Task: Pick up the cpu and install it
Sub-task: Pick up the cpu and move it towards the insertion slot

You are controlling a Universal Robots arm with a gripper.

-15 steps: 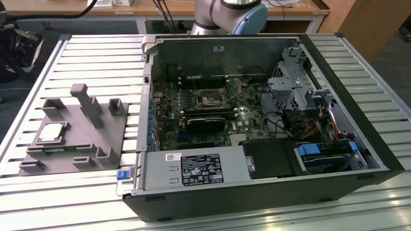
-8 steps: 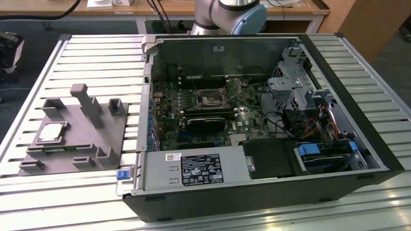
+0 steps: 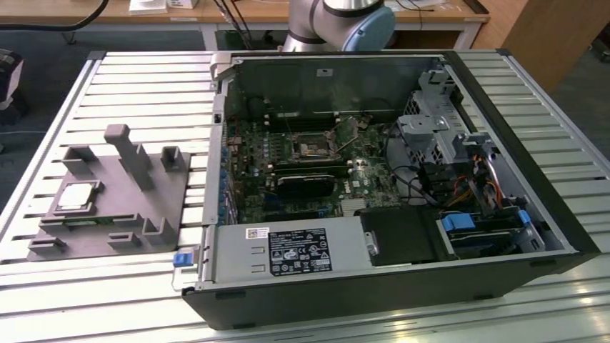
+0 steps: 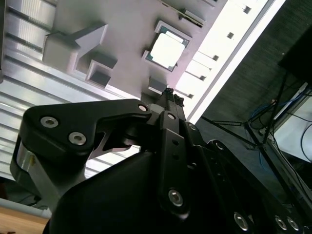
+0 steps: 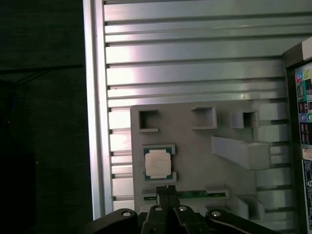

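Note:
The cpu (image 3: 78,196) is a small square chip with a silvery lid. It lies flat in a recess of the grey fixture (image 3: 176,193) on the exterior view's left. Both wrist views show the cpu (image 5: 158,163) (image 4: 167,50) from well above, still seated in the fixture (image 5: 195,151). My gripper (image 5: 166,189) (image 4: 171,92) hangs above the fixture. Its dark fingertips are pressed together with nothing between them, and they sit just short of the cpu in the picture. Inside the open computer case, the dark square socket (image 3: 313,148) sits on the motherboard.
The open computer case (image 3: 533,179) lies on a slatted aluminium table (image 3: 143,78), with a power supply (image 3: 286,251) at its near side and a drive cage (image 3: 429,128). A tall post (image 3: 133,153) rises from the fixture. A green strip (image 5: 195,194) lies in a fixture slot.

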